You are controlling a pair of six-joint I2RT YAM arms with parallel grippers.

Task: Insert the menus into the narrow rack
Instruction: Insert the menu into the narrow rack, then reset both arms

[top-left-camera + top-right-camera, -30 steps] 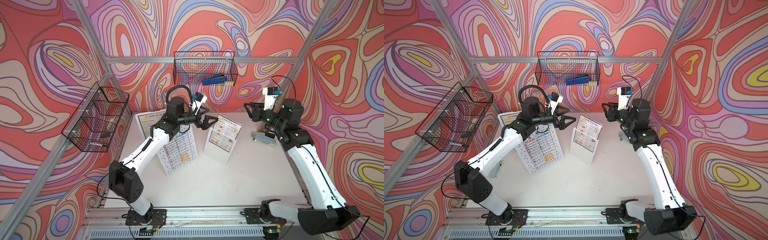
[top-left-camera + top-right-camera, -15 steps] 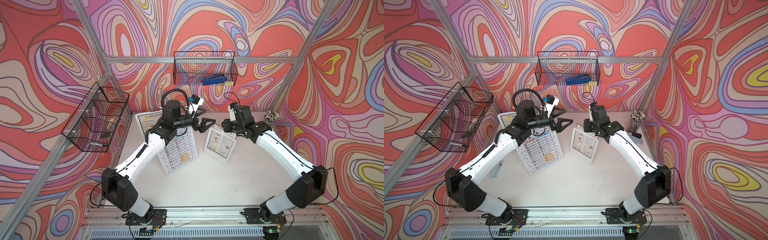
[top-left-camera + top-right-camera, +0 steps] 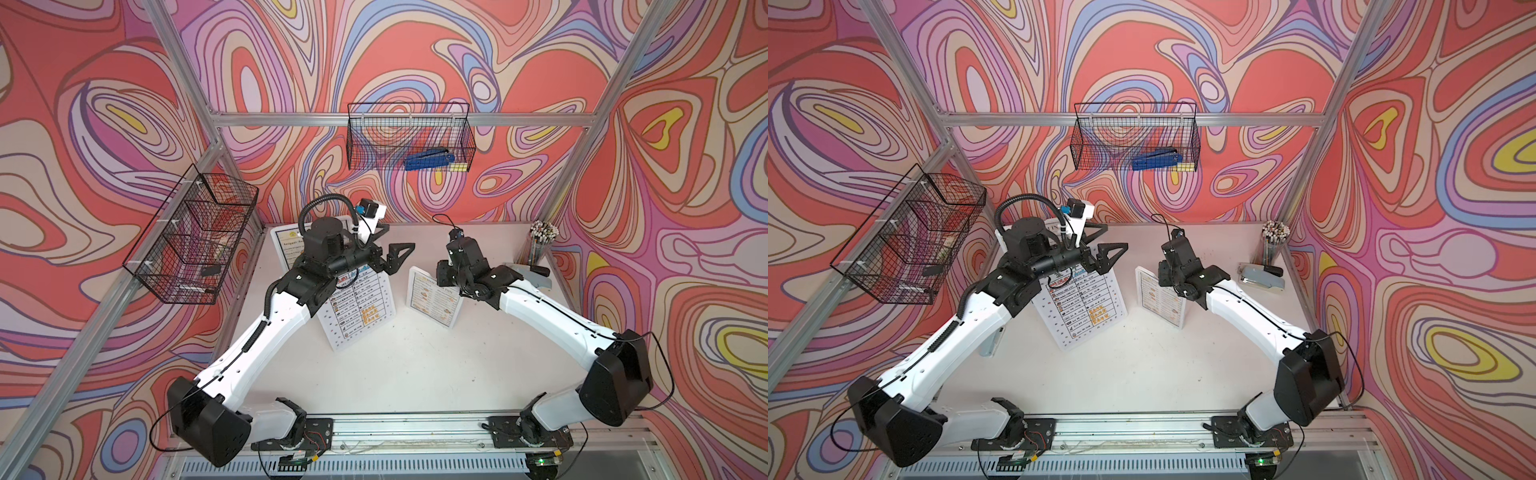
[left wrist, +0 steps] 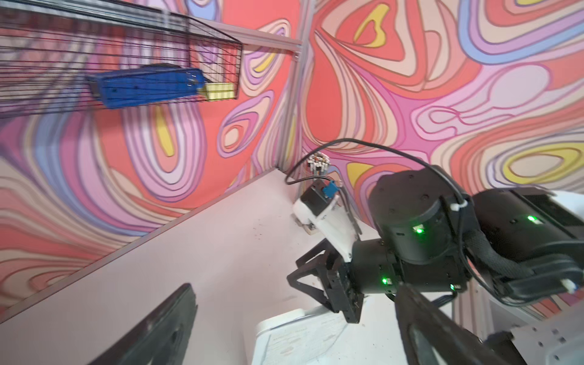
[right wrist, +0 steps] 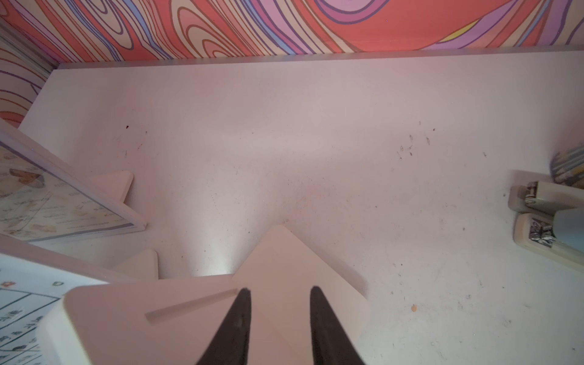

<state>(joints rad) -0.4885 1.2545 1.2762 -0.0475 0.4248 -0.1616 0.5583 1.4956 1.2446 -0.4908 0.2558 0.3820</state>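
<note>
Table menu (image 3: 361, 316): I see it standing upright mid-bench, nearest the front edge.
Small food-photo menu (image 3: 432, 297): upright beside it toward the right edge, not touching, print facing front.
Right claw (image 5: 280, 288): at that menu's top, behind it. Fingers are part-way apart with nothing pinched.
Left claw (image 3: 397, 237): spread wide, empty, raised near the table menu's top edge.
Third menu (image 3: 286, 243): back-left corner, mostly hidden.
Stapler (image 3: 534, 276), pen cup (image 3: 540, 241): back-right corner.

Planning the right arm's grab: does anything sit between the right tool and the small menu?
Nothing visible does. The right tool hangs open directly over the small menu, close to its top edge, with no other object between them.
</note>
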